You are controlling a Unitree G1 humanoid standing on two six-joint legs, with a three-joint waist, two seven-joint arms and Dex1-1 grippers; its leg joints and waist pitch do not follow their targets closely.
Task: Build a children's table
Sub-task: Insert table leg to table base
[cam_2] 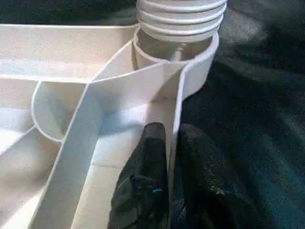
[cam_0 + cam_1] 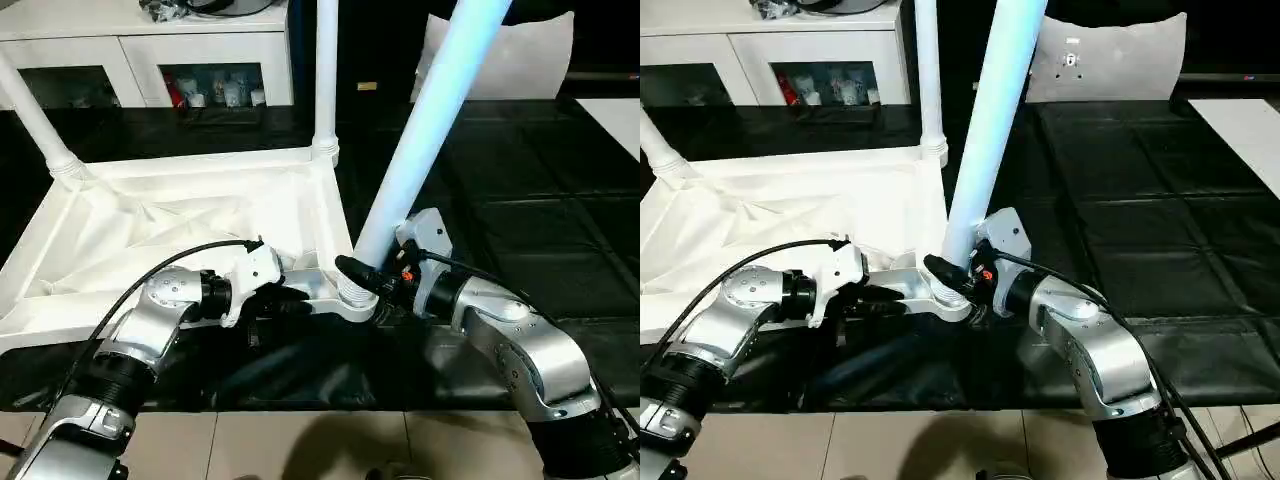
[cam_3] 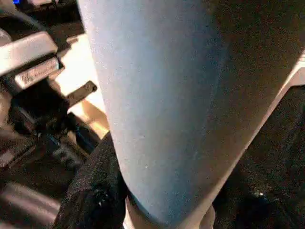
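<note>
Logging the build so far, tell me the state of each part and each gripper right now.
Tabletop: upside down, ribs up.
Two far legs: standing in corner sockets.
Near leg: tilted, collar at near socket.
Left gripper: jaws pinching the tabletop rim.
Right gripper: jaws around near leg.

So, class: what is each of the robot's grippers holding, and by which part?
The left gripper pinches the tabletop's side wall near the corner socket. The right gripper clasps the leg at its lower end, just above the ribbed collar.
</note>
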